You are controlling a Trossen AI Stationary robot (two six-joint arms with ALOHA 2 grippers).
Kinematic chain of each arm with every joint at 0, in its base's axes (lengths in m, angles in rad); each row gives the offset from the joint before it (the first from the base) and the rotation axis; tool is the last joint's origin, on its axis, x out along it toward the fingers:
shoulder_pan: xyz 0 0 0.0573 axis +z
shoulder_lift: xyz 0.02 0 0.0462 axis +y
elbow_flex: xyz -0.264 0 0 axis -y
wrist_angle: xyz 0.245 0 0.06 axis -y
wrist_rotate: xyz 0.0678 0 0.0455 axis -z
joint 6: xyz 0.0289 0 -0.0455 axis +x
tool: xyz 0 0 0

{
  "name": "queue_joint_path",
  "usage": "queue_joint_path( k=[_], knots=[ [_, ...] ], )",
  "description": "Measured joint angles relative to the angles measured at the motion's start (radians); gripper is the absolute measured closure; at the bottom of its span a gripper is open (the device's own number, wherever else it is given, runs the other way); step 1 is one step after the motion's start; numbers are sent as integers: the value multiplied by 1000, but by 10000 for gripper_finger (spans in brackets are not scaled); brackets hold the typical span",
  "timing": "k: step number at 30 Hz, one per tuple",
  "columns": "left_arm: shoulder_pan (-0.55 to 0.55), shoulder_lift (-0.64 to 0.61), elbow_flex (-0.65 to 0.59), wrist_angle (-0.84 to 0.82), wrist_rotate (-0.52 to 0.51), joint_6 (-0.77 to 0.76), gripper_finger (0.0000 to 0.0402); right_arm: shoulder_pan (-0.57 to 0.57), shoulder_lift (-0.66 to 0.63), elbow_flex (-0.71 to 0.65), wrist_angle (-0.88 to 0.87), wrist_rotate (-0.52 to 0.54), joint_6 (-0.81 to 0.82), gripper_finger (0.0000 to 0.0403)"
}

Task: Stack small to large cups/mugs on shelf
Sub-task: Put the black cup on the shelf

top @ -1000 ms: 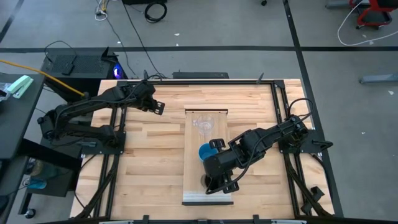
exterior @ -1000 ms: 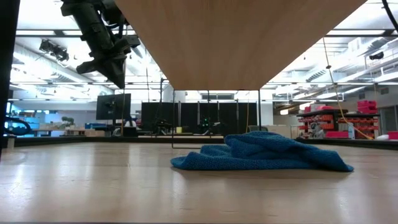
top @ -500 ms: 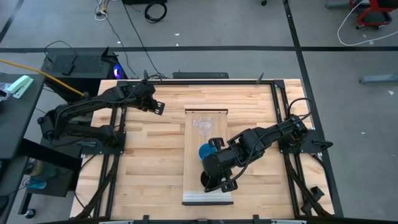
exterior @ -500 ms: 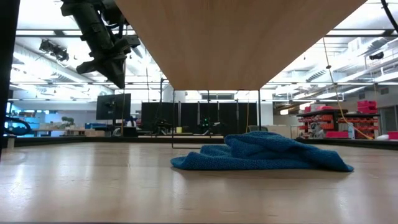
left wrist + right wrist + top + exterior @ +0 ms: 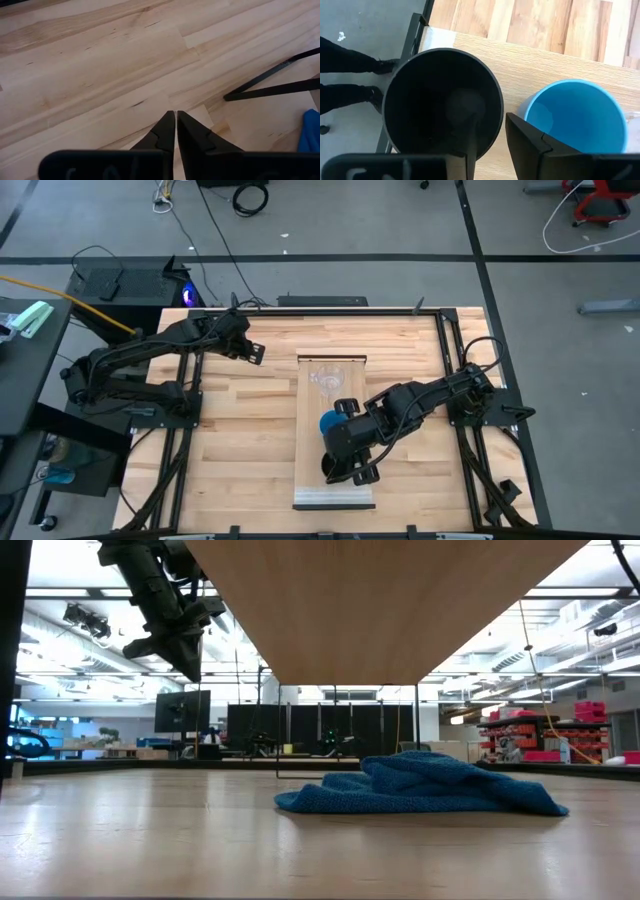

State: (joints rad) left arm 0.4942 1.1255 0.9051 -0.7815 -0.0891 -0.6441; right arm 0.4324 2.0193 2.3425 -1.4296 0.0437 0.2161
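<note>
High: right gripper [image 5: 340,471] over shelf [image 5: 333,492], beside blue cup [image 5: 329,423]; clear cup [image 5: 328,379] further up the board. Left gripper [image 5: 254,352] parked over tabletop [image 5: 240,440].
Low: blue cloth [image 5: 425,786] lying on tabletop.
Left wrist: fingers pressed together, gripping nothing.
Right wrist: open astride black cup [image 5: 442,102] rim, one finger [image 5: 532,140] outside; blue cup just beside.

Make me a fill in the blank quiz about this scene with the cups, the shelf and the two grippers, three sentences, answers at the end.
1. The right gripper has one finger inside the ____ cup and one outside its rim.
2. Next to it on the shelf stands the ____ cup.
3. The left gripper, over the bare tabletop, has its fingers ____.

Missing words: black; blue; shut
</note>
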Motion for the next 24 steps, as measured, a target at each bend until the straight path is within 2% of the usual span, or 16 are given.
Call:
queue_joint_path(
  k=[11,24],
  knots=[
    [0,0,0,0,0,0,385,-11,-7,0,-20,0,0,297],
    [0,0,0,-1,0,1,373,-24,-110,0,-34,-19,48,297]
  ],
)
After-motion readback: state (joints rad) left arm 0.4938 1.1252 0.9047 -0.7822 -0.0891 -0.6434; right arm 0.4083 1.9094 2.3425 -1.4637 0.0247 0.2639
